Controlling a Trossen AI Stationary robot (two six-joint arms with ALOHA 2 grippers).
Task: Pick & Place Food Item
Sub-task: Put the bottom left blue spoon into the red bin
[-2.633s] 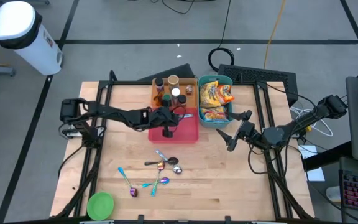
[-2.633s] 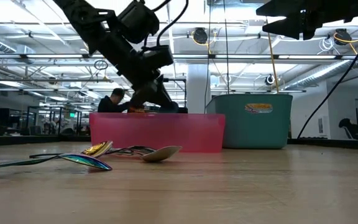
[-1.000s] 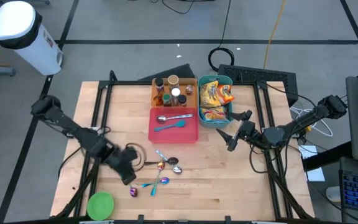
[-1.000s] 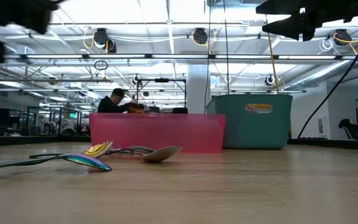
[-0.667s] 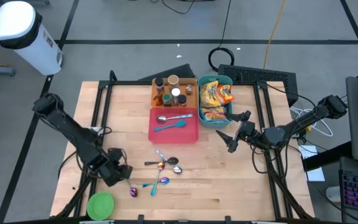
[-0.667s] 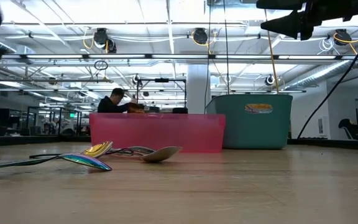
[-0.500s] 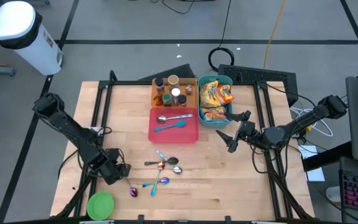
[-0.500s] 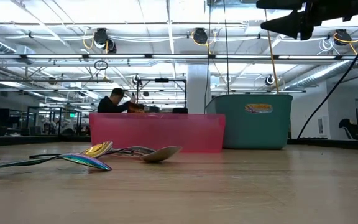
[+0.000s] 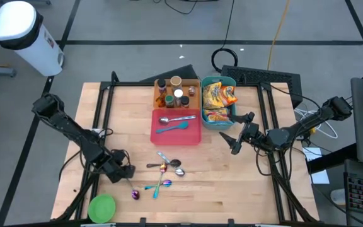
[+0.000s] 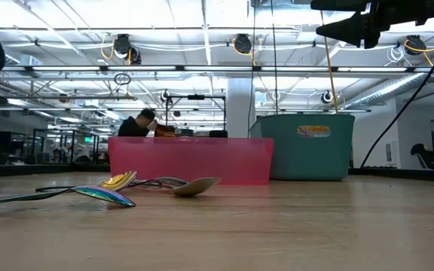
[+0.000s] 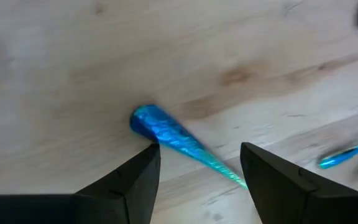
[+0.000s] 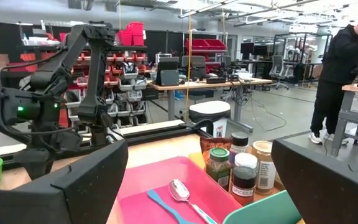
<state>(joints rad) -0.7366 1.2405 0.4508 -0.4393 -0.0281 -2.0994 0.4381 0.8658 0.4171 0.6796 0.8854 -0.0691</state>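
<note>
Snack bags (image 9: 217, 101) lie in a teal bin (image 9: 232, 120) at the table's far middle. My left gripper (image 9: 125, 173) is low over the near-left of the table and points steeply down, open. In the left wrist view its fingers (image 11: 143, 177) stand on either side of the handle of a blue iridescent spoon (image 11: 173, 137), which lies flat on the wood. My right gripper (image 9: 234, 140) hangs open and roughly level in the air to the right of the bin, with nothing between its fingers (image 12: 98, 180). My left gripper stands astride the blue spoon's handle near its free end (image 11: 146, 119), coming from above with the fingers across the handle. One fingertip (image 11: 149, 155) is right beside the handle. I cannot tell whether it touches. The spoon lies flat on the table.
A pink tray (image 9: 194, 135) holds a silver spoon and a teal spatula. Behind it stands a brown tray of spice jars (image 9: 174, 91). More spoons (image 9: 167, 167) lie scattered at the near middle. A green bowl (image 9: 101, 207) sits at the near-left corner. A person stands beyond the table (image 12: 344, 74).
My left gripper has come down toward the table at its near-left, over the blue spoon's handle, and has rolled about its own axis on the way. Its fingers have opened. The spoons have not moved.
</note>
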